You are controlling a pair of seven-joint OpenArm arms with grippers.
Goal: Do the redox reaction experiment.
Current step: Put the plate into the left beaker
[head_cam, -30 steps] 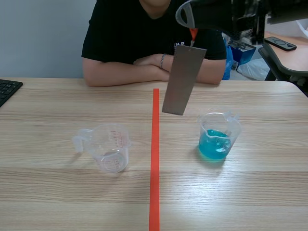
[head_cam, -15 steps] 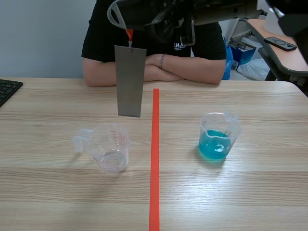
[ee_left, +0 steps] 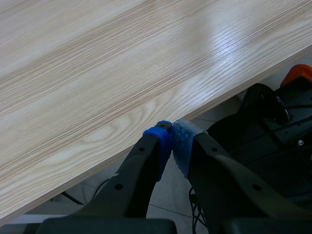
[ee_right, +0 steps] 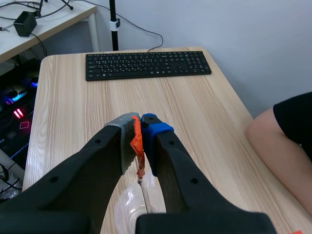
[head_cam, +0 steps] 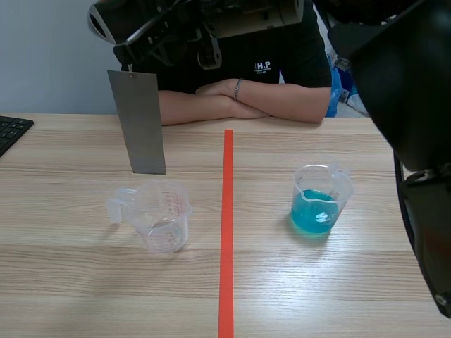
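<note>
Counter: light wood-grain counter (head_cam: 338, 282), divided by an orange-red tape line (head_cam: 226, 232) running away from the robot.
Person: sat at the far side, forearms (head_cam: 239, 98) folded on the counter edge.
Right arm: raised black arm (head_cam: 232, 14), crossing the top of the scene to the left half.
Plate: flat grey rectangular metal plate (head_cam: 141, 123), hung in the air left of the tape line, slightly tilted, its lower edge over the far side of the empty cup.
Keyboard: black keyboard (head_cam: 10, 130), far left edge of the counter.
Blue cup: clear plastic cup of blue liquid (head_cam: 318, 201), upright, right of the tape line.
Empty cup: clear plastic measuring cup (head_cam: 162, 215), upright, handle to the left, left of the tape line.
Right claw (ee_right: 139, 127): pinched on a small orange-red tab (ee_right: 137, 146) from which the plate hung.
Left claw (ee_left: 173, 139): pads pressed together, nothing between them, just off the near counter edge.
</note>
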